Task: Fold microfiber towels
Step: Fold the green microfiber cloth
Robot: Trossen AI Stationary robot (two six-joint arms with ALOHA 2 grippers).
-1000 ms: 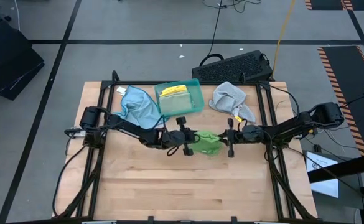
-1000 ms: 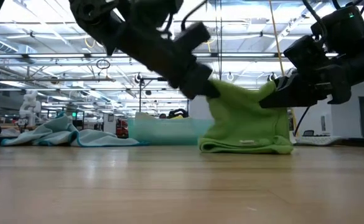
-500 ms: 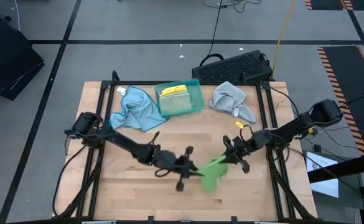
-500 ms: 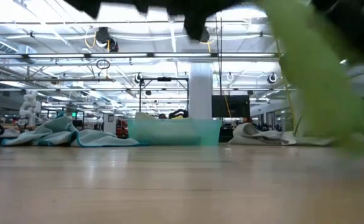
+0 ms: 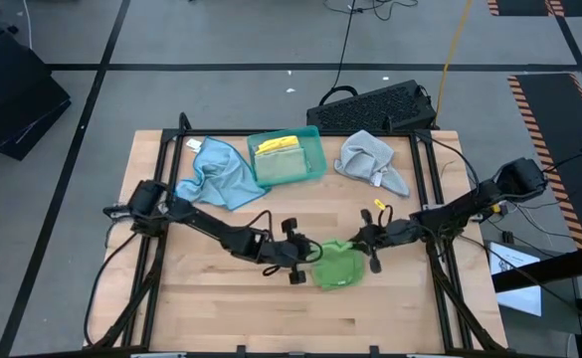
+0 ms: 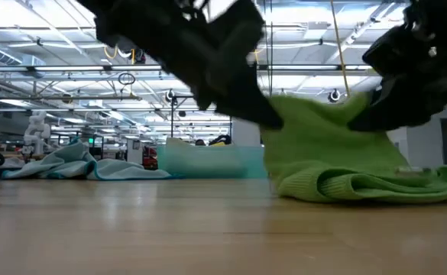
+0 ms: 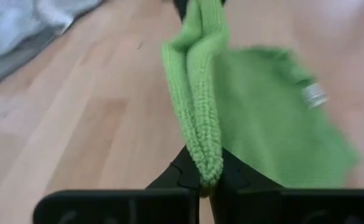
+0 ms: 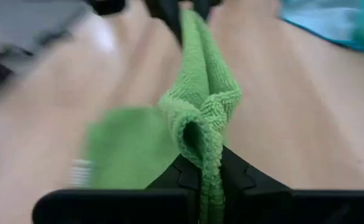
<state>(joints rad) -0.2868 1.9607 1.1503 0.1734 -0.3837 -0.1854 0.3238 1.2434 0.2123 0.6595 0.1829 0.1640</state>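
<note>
Low view: both end effectors pinch the ribbed green towel [image 6: 345,164], its lower half folded on wood

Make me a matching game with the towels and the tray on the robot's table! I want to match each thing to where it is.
Things:
1. green towel
2. light blue towel
3. grey towel
4. yellow towel

Places:
A. inside the teal tray
B. crumpled on the table, on the left arm's side of the tray
C. pinched by both claws, left claw and right claw
D. crumpled on the table, on the right arm's side of the tray

Pairs: 1-C, 2-B, 3-D, 4-A
</note>
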